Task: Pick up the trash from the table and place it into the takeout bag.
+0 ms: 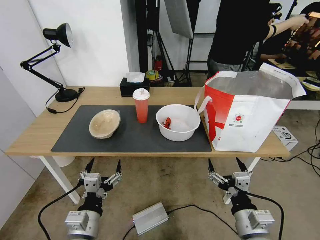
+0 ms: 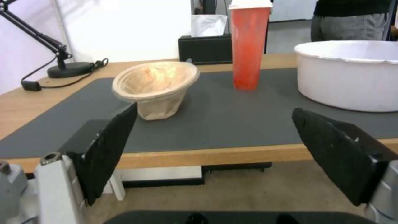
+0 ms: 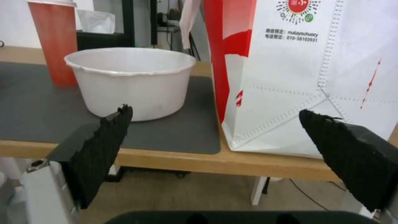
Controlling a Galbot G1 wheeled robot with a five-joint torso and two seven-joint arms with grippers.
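On the table (image 1: 33,133), three pieces of trash stand on a dark grey mat (image 1: 133,140). A tan pulp bowl (image 1: 104,123) (image 2: 155,84) lies tilted at the left. A red drink cup (image 1: 141,106) (image 2: 248,46) (image 3: 54,43) with a white lid stands upright in the middle. The white round bowl (image 1: 178,122) (image 2: 352,74) (image 3: 132,81) holds red scraps. The takeout bag (image 1: 246,113) (image 3: 298,74) stands open at the table's right end. My left gripper (image 1: 104,165) (image 2: 213,124) and right gripper (image 1: 222,165) (image 3: 215,124) hang open in front of and above the table's front edge, holding nothing.
A black desk lamp (image 1: 56,60) stands at the table's back left, with a black tissue box (image 1: 134,86) behind the cup. On the floor lie a silver box (image 1: 150,218) with cables and a small white box (image 1: 285,136). A person stands behind the bag.
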